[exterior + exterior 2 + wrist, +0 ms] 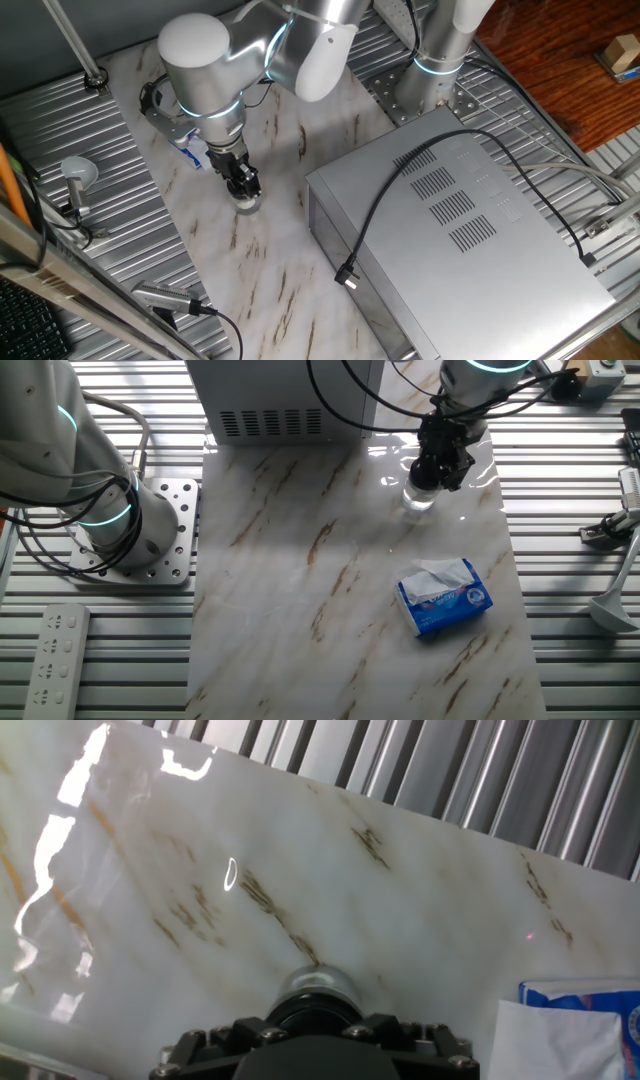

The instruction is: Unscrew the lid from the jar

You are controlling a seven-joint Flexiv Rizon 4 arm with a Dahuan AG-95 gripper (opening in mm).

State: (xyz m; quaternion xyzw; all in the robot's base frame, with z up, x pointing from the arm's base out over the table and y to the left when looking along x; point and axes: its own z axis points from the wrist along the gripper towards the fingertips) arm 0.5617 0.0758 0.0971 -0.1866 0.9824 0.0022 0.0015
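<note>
1. Looking along the fingers, the hand view shows the lid (pixel 316 1010) as a black ring with the clear rounded shoulder of the jar (pixel 318 984) just past it – a closeness neither fixed view gives.
2. One fixed view shows the gripper (pixel 243 188) pointing straight down over the marble tabletop (pixel 270 260), with the jar (pixel 247 205) a small pale stub right under the black fingers (pixel 240 180); the lid is hidden there.
3. The other fixed view alone shows the whole blue-and-white packet (pixel 443 596), lying well apart from the jar (pixel 419 499) on the marble; the hand view catches only its corner.
4. The jar stands upright on the marble near the grey metal box (pixel 470 230) – clear, short, faintly glinting.
5. The fingers sit closed around the lid, gripping it on top of the jar.
6. Whether the jar holds anything, I cannot tell.
</note>
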